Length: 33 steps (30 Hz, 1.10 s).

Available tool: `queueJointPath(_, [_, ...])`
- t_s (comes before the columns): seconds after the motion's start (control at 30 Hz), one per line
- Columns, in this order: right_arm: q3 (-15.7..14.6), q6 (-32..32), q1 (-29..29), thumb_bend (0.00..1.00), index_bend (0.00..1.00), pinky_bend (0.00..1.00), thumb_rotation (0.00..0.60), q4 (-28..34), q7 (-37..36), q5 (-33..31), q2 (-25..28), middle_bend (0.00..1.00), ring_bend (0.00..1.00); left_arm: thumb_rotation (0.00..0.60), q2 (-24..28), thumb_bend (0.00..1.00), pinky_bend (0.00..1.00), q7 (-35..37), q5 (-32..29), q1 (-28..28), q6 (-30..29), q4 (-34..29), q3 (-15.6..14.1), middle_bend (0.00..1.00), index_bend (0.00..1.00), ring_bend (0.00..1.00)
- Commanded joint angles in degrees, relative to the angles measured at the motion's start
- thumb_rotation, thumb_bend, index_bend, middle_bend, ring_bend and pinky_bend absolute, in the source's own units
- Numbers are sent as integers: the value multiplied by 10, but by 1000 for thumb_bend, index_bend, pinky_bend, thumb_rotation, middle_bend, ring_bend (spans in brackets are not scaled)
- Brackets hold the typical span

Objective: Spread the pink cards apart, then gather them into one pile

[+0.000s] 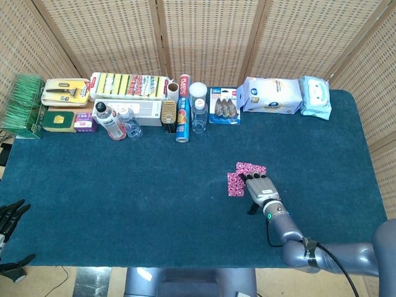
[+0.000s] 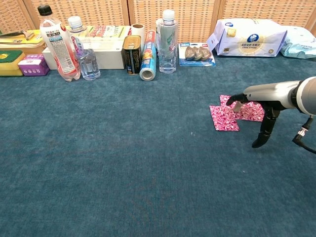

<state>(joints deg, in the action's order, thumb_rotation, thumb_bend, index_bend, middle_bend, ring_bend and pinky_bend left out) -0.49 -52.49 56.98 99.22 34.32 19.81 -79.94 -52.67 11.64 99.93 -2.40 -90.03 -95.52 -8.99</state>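
Pink patterned cards lie on the blue tablecloth right of centre. One card [image 1: 236,184] [image 2: 224,118] sits nearer the front and left, and another [image 1: 252,167] [image 2: 251,111] lies behind it to the right, with their corners meeting. My right hand [image 1: 260,187] [image 2: 260,94] reaches over them from the right. Its fingertips [image 2: 234,100] hover at or touch the cards' meeting point, and its thumb [image 2: 264,132] points down to the cloth beside them. It holds nothing. My left hand [image 1: 12,215] hangs off the table's front left corner with its fingers apart and nothing in them.
A row of goods lines the table's far edge: bottles [image 2: 60,43], a foil roll [image 2: 148,61], a tall clear bottle [image 2: 167,41], a blister pack [image 2: 197,53], wipes packs [image 2: 249,35], and sponges and boxes [image 1: 129,85].
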Motion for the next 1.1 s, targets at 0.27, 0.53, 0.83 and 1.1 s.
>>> queueJointPath(0.27, [11,10,6,0,7,0,600,-30,-1,-24,-15,145,0,600,0,18,0,-2,1,1,3,-1,-1,0,0,0])
queueJointPath(0.53, [23,16,17,0,7,0,600,-48,3,-51,-18,145,0,600,-1,18,0,-6,-1,2,5,-3,-1,0,0,0])
queueJointPath(0.83, [33,25,30,0,7,0,600,-71,11,-87,-23,146,0,600,-1,18,0,-10,-5,4,11,-5,0,0,0,0])
queueJointPath(1.1, [42,26,43,0,7,0,600,-81,19,-110,-28,145,0,600,-1,18,0,-13,-6,6,15,-8,0,0,0,0])
